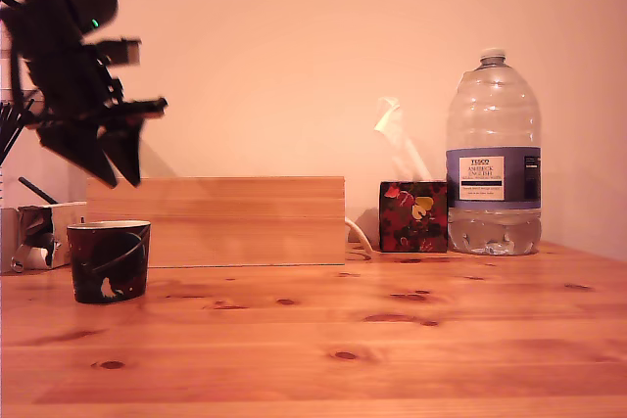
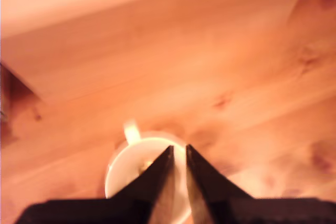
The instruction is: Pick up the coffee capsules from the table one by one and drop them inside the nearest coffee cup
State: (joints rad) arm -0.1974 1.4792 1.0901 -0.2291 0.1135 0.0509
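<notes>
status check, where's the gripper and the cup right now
Gripper high above the cup, jaws nearly closed, nothing visibly held. Cup upright on the table. Nothing between gripper and cup.

- The black robot arm's gripper [image 1: 110,159] hangs above the short dark cup with pale swirls [image 1: 109,261], its jaws pointing down.
- The cup stands on the orange-brown pine counter [image 1: 392,349].
- Behind it lies a plain light wooden box [image 1: 220,222].
- At the exterior view's right stand a floral tissue box [image 1: 412,215] and a large clear water bottle [image 1: 493,159].
</notes>
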